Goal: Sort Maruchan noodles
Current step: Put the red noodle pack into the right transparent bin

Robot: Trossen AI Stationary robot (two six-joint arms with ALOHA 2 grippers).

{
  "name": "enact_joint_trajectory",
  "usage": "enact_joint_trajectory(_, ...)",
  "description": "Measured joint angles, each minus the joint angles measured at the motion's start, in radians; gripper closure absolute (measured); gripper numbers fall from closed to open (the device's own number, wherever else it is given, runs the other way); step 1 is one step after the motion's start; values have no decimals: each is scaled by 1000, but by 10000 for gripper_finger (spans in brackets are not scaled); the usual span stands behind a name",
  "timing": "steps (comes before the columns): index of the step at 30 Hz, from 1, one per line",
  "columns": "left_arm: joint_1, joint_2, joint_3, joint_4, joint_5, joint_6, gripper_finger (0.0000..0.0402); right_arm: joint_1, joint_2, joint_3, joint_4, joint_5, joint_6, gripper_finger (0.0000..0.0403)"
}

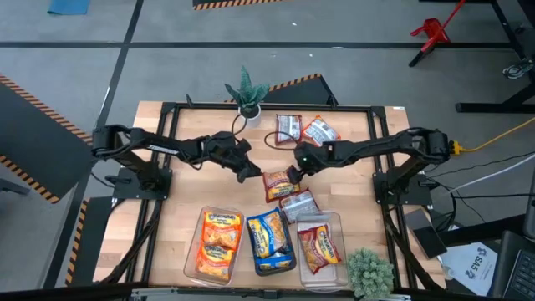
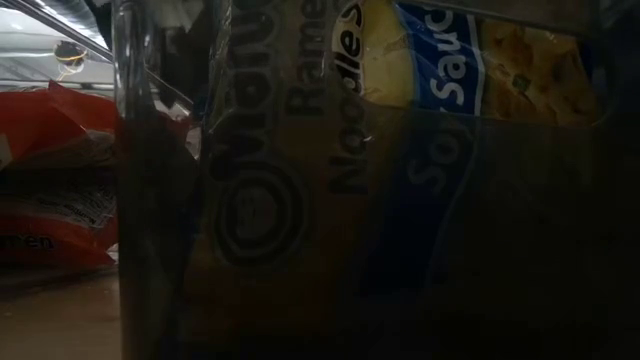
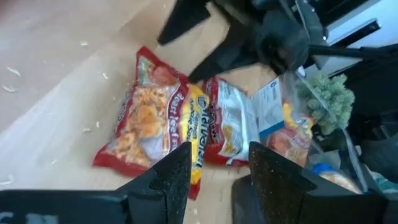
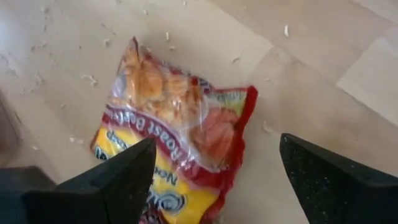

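Observation:
A red roast-beef Maruchan packet (image 1: 277,184) lies flat on the wooden table's middle and fills the right wrist view (image 4: 174,124). My right gripper (image 1: 294,176) hangs over it, open wide, its fingers (image 4: 124,174) on either side and above the packet. My left gripper (image 1: 249,173) stands open just left of the same packet (image 3: 155,124), nothing between its fingers. A silver-and-red packet (image 1: 298,203) lies beside it, toward the near edge. Another red-and-silver packet and an orange-and-silver one lie at the far side.
Three clear bins stand along the near edge: orange packets at left (image 1: 219,242), blue-and-yellow ones in the middle (image 1: 269,238), red ones at right (image 1: 320,247). A potted plant (image 1: 247,90) stands at the far edge, a green bush (image 1: 369,272) at the near right. The low view looks through a bin wall (image 2: 150,200).

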Motion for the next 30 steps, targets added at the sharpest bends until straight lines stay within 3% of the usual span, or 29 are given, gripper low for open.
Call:
enact_joint_trajectory(8, -26, 199, 0, 150, -3, -42, 249, -4, 14, -77, 102, 7, -45, 79)
enact_joint_trajectory(14, -44, 318, 1, 254, -5, -99, 249, -4, 107, -90, 237, -59, -47, 79)
enact_joint_trajectory(22, -56, 399, 47, 251, -26, -94, 250, -8, 144, -91, 349, -128, -86, 83)
enact_joint_trajectory(26, -54, 422, 82, 242, -26, -94, 250, -19, 146, -92, 352, -173, -98, 117)
enact_joint_trajectory(30, -54, 425, 97, 225, -30, -76, 250, -18, 145, -91, 346, -183, -95, 176)
